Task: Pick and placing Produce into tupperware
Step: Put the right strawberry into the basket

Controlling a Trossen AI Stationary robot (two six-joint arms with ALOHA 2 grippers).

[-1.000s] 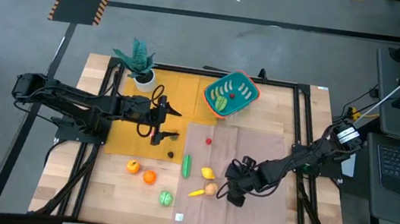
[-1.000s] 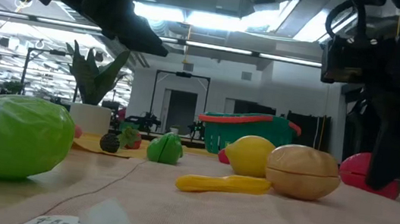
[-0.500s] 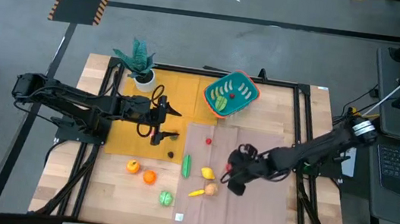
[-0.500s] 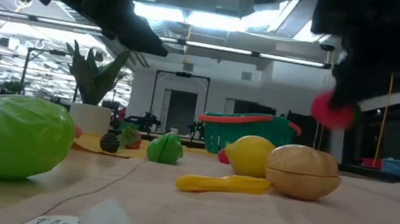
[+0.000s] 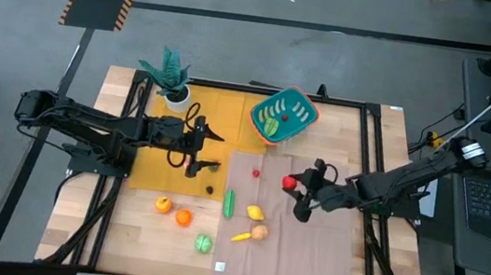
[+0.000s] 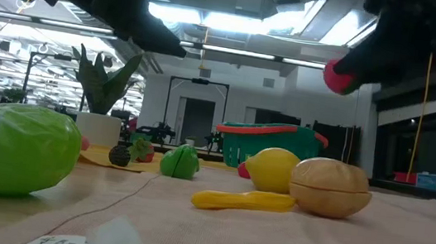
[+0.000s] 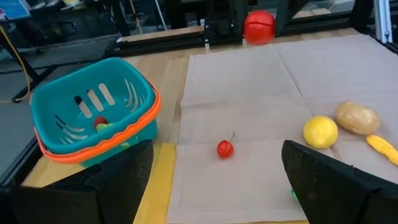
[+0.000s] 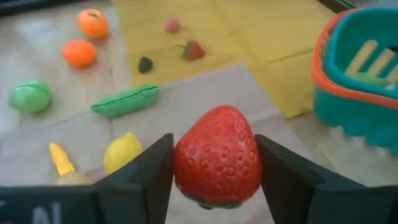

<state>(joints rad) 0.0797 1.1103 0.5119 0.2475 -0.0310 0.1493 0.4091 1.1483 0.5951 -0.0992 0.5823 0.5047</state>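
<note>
The teal tupperware with an orange-red rim stands tilted at the far middle of the table, a few pieces inside it. My right gripper hangs over the brown cloth, shut on a red strawberry. On the cloth lie a cherry, a lemon, a potato, a yellow piece and a green pod. Two oranges and a green cabbage lie on the wood. My left gripper stays open over the yellow mat, holding nothing. My right gripper pinches the strawberry between its two fingers, one pad on each of its two opposite sides. The fingers come from the table's right, slanting a little downward. The strawberry is lifted clear of the cloth, its leafy end nearest the gripper.
A teal potted plant in a white pot stands at the far left of the yellow mat. A dark piece lies at the mat's near edge. A white label lies by the near edge. Black frame rails border the table.
My right gripper has lifted the strawberry off the cloth beside the potato. It has risen and gone toward the far edge, nearer the tupperware. It has tipped from pointing steeply down to a downward slant. The strawberry stays between its fingers.
</note>
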